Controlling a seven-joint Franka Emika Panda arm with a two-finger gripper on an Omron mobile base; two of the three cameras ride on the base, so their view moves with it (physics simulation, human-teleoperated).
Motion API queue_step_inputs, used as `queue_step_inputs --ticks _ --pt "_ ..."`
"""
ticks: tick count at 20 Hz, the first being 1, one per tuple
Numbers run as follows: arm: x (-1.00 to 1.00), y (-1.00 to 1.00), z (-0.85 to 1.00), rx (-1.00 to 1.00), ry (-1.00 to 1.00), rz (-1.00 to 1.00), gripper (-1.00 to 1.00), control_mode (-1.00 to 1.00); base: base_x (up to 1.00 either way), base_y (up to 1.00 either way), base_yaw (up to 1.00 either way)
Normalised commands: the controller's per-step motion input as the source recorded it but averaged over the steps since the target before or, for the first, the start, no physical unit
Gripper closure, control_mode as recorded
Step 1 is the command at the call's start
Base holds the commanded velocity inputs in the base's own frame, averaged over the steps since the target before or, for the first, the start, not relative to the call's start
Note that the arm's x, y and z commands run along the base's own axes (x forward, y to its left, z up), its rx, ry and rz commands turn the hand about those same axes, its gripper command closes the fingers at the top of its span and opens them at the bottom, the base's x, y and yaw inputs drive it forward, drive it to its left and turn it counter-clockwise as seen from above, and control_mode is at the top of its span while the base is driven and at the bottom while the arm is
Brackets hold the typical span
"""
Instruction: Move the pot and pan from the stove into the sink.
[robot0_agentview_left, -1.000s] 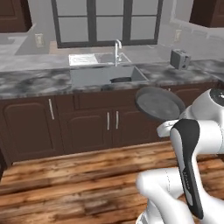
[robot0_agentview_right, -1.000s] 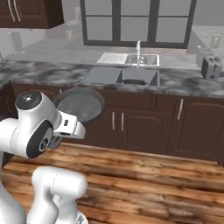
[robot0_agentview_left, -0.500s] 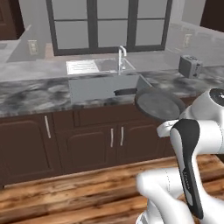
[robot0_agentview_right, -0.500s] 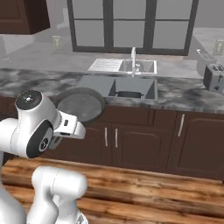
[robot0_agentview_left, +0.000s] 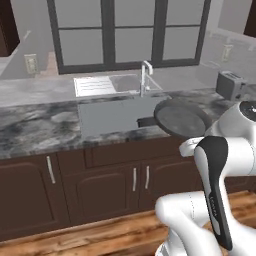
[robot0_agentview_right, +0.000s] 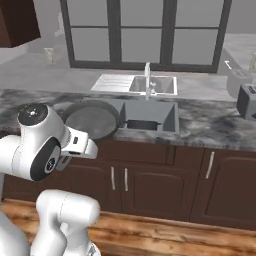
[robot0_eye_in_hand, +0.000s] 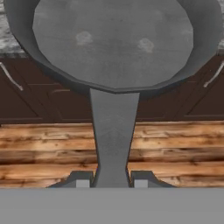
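Note:
The shallow grey pan (robot0_eye_in_hand: 113, 39) hangs in the air, its long handle clamped between my gripper (robot0_eye_in_hand: 111, 181), which is shut on it. From the base cameras the pan (robot0_agentview_left: 182, 119) (robot0_agentview_right: 92, 120) floats at counter height in front of the cabinets, just beside the sink (robot0_agentview_left: 107, 117) (robot0_agentview_right: 170, 112). A dark pot (robot0_agentview_left: 147, 121) (robot0_agentview_right: 142, 124) sits low inside the basin. The stove is out of view.
A chrome faucet (robot0_agentview_left: 145, 75) (robot0_agentview_right: 148, 80) rises behind the basin, with a ribbed drainboard (robot0_agentview_left: 92, 86) (robot0_agentview_right: 112, 82) beside it. A toaster (robot0_agentview_left: 230, 85) (robot0_agentview_right: 247, 100) stands on the marble counter to the right. Dark cabinet doors and a wooden floor lie below.
The whole picture has shifted and grown: the base has driven closer to the sink counter. The pan stays held in the same grip in front of the arm.

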Motion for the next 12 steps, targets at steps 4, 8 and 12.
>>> queue_step_inputs --ticks 4,8,12 --pt "0.00 0.00 0.00 0.00 0.00 0.00 1.00 1.00 0.66 0.19 -0.03" --pt "0.00 0.00 0.00 0.00 0.00 0.00 1.00 1.00 0.37 0.08 -0.02" --pt "0.00 0.00 0.00 0.00 0.00 0.00 1.00 1.00 0.01 -0.13 -0.02"
